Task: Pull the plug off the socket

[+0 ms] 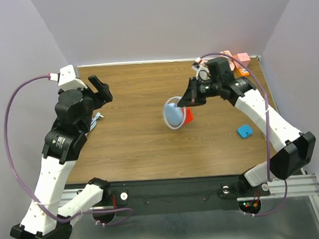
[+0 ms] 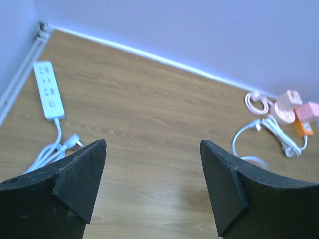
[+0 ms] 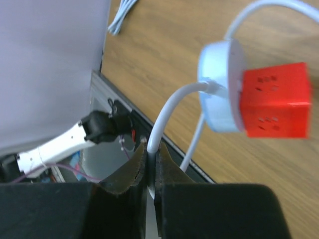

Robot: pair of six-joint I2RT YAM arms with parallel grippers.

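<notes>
Above one desk [image 1: 139, 147], two tools: the left tool [image 2: 152, 144] is spread wide, one power strip [image 2: 48, 89] ahead to its left; the right tool [image 3: 150, 149] pinches one white cable [image 3: 169, 109], just beyond it one round plug [image 3: 219, 87] joined to one red socket cube [image 3: 274, 99]

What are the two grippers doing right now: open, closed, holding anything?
Left gripper: open, holding nothing.
Right gripper: closed on the white cable that runs to the round plug.
</notes>
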